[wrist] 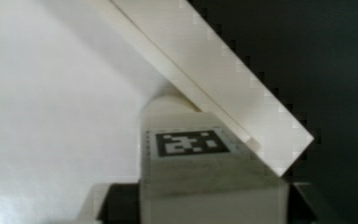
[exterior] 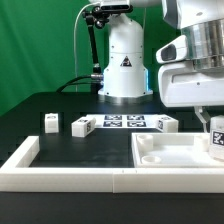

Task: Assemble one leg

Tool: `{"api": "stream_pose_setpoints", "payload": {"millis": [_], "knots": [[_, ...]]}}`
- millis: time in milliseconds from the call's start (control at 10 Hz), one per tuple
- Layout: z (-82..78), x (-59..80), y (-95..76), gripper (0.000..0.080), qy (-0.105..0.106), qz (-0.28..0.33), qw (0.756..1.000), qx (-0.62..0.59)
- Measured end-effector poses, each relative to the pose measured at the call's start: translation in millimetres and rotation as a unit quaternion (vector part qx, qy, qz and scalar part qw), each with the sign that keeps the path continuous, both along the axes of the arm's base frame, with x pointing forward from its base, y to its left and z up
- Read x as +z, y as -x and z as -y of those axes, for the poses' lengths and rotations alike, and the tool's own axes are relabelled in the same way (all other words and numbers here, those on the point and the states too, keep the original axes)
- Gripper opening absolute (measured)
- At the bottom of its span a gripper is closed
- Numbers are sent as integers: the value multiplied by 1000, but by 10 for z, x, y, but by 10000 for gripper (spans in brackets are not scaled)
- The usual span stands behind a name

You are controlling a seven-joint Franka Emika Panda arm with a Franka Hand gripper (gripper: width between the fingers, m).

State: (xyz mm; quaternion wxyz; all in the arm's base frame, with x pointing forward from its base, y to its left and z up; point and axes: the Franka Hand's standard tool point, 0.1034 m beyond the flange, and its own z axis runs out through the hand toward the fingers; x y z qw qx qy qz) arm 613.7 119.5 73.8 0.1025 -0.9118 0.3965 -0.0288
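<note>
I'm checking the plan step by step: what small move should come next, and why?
Probably ease the leg down toward the panel. The pincer holds it upright at the panel's edge, not yet seated, and a socket's rim shows in the wrist view.

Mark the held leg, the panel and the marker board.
held leg (wrist: pixel 190 145): wrist view, on its tagged face.
panel (exterior: pixel 185 152): exterior view, on its flat top.
marker board (exterior: pixel 125 122): exterior view, on its middle tags.

Low exterior view toward robot base (exterior: pixel 124 70); wrist view close on the leg (wrist: pixel 194 150), common to both.
</note>
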Motion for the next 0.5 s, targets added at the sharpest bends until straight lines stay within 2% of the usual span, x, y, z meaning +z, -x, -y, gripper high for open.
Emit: {"api": "stream_pose_setpoints", "payload": {"millis": [100, 400, 500], "knots": [[-27, -3, 11, 303, -8, -11, 999, -53], [-49, -5, 15, 303, -22, -22, 994, -109], [-52, -5, 16, 380, -20, -20, 995, -100]]}}
